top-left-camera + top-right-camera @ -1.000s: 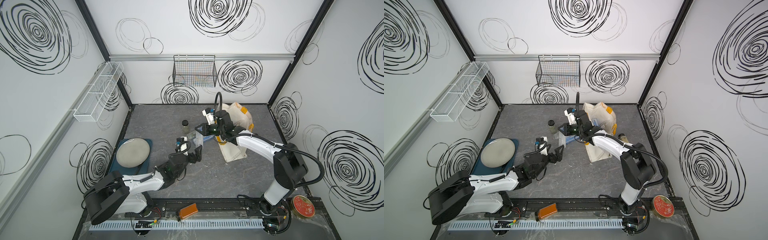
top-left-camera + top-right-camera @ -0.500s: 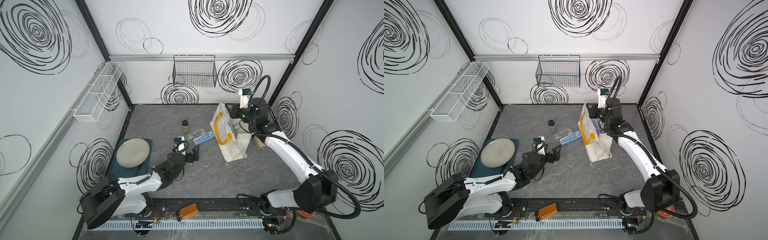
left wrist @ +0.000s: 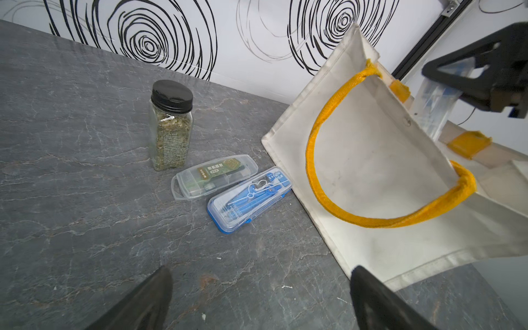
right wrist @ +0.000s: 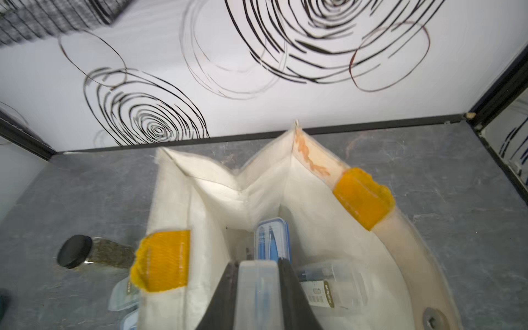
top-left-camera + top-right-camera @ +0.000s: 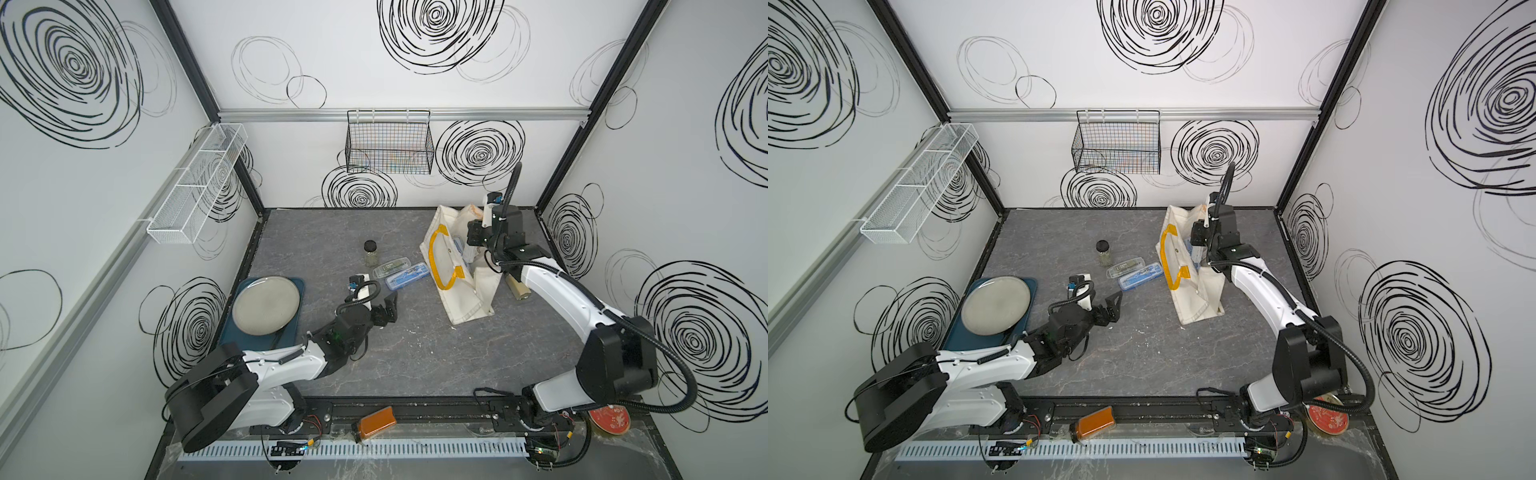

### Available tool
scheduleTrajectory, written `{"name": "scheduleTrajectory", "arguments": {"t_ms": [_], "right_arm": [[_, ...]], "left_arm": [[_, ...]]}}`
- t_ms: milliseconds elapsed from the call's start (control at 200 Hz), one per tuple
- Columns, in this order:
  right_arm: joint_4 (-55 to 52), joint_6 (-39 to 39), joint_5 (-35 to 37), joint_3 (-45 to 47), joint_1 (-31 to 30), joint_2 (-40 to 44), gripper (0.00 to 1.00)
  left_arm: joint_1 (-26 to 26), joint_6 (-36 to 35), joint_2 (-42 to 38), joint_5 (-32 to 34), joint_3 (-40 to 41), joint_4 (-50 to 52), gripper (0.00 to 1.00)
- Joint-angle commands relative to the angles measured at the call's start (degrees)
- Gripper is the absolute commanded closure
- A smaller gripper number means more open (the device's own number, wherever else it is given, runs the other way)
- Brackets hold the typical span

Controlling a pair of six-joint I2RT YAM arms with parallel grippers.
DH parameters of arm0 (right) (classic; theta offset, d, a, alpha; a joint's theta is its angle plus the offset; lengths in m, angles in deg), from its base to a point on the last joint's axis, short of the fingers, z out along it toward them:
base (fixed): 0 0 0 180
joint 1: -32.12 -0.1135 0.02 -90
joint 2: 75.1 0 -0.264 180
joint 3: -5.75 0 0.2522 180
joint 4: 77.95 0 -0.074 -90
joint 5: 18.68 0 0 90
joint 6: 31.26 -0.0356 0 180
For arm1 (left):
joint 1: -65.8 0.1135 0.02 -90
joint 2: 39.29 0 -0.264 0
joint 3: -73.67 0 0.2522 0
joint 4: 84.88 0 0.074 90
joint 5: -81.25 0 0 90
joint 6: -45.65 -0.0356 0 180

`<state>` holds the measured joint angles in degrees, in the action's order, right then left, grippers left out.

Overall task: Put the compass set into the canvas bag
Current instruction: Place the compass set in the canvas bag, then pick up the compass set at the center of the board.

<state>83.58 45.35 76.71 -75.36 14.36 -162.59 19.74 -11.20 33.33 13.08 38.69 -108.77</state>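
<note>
Nearest, left gripper (image 5: 1116, 306) spread wide above the grey table (image 3: 85, 228), blue compass set (image 3: 250, 198) laid flat beyond, flanked by a green-labelled clear case (image 3: 213, 175) and the open canvas bag (image 3: 371, 160), right gripper (image 4: 257, 265) clamped on a clear blue-filled case (image 4: 258, 288), held over the bag mouth.

Blue compass set (image 3: 249, 198) lies just beside canvas bag (image 3: 371, 160).

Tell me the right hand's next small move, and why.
Probably ease the right hand a little lower into the canvas bag before letting go. It is shut on a clear plastic case over the bag's open mouth, and the case does not look to be resting on anything yet. A blue case already lies at the bottom.
</note>
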Motion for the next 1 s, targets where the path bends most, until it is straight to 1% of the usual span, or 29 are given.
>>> {"name": "scheduleTrajectory", "arguments": {"t_ms": [0, 115, 210, 290, 355, 430, 515, 600, 630, 846, 996], "right_arm": [[-2.03, 0.2, 1.98, 0.39, 0.35, -3.23, 0.95], [-5.44, -1.58, 1.65, -1.77, 0.33, -5.93, 0.94], [-8.06, -1.92, 0.52, -3.66, 0.32, -6.65, 0.88], [-8.35, -2.0, -0.88, -4.32, 0.33, -6.33, 0.81], [-8.06, -1.92, -1.98, -4.37, 0.36, -5.5, 0.78], [-7.52, -1.74, -3.03, -4.19, 0.33, -3.91, 0.7], [-6.26, -1.05, -4.08, -3.27, 0.27, -1.29, 0.57], [-3.7, 0.62, -6.12, -1.1, 0.2, 2.08, 0.49], [-2.99, 0.6, -6.62, -0.31, 0.16, 3.34, 0.47], [0.55, 0.13, -12.05, 4.31, -0.37, 10.34, 0.44], [1.58, -0.79, -13.03, 6.78, -0.79, 13.56, 0.42]], "left_arm": [[0.45, 0.82, 1.0, 0.29, -2.36, 1.39, 0.01], [0.49, 0.54, 2.1, 0.27, -3.88, 4.61, 0.01], [0.52, -0.29, 3.47, -0.19, -5.72, 7.72, 0.01], [0.47, -1.68, 4.98, -0.64, -7.76, 12.01, 0.01], [0.45, -3.12, 6.35, -0.73, -9.51, 15.02, 0.01], [0.52, -4.58, 7.89, 0.21, -11.72, 18.68, 0.01], [0.71, -6.66, 9.43, 1.01, -13.87, 22.15, 0.01], [1.22, -8.62, 10.55, 0.85, -16.02, 25.15, 0.01], [1.58, -10.63, 10.95, 0.18, -16.69, 25.94, 0.01], [4.72, -16.28, 15.85, -4.27, -22.72, 30.99, 0.01], [6.59, -20.84, 21.48, -8.23, -29.21, 36.3, 0.01]]}}
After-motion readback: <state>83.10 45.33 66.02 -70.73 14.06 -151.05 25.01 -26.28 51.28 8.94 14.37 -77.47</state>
